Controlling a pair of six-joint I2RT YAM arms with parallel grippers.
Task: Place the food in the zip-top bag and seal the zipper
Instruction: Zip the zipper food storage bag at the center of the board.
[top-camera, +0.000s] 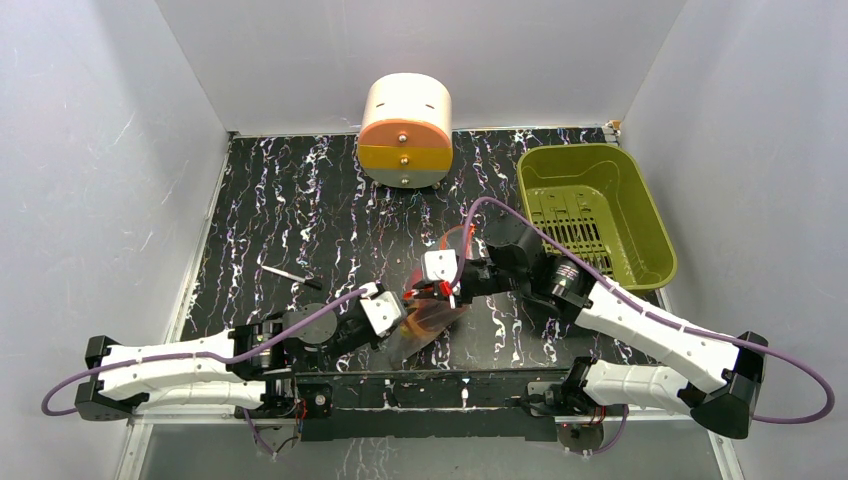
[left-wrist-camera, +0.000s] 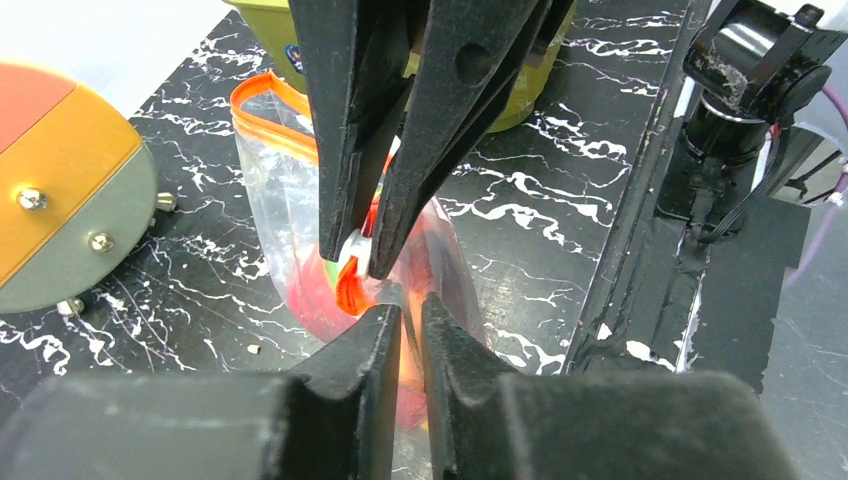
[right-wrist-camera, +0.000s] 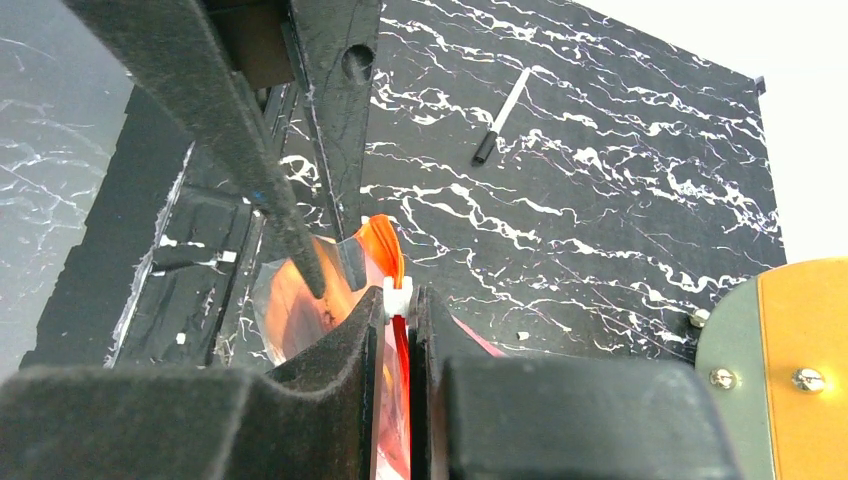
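Near the front edge of the bench, the left tool is clenched on the mouth edge of the zip-top bag, the right tool pinches the white slider of the orange-red zipper, and red and orange food lies inside the bag.

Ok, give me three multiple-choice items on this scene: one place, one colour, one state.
1. Where is the bin? A far right of the table B near left C centre
2. The zipper is: A blue B orange-red C black
3. The right hand is: A open over the bin B shut on the zipper C open on the table
Answers: 1 A, the top view shows it there. 2 B, the strip along the zip-top bag mouth shows it. 3 B, it pinches the white slider.
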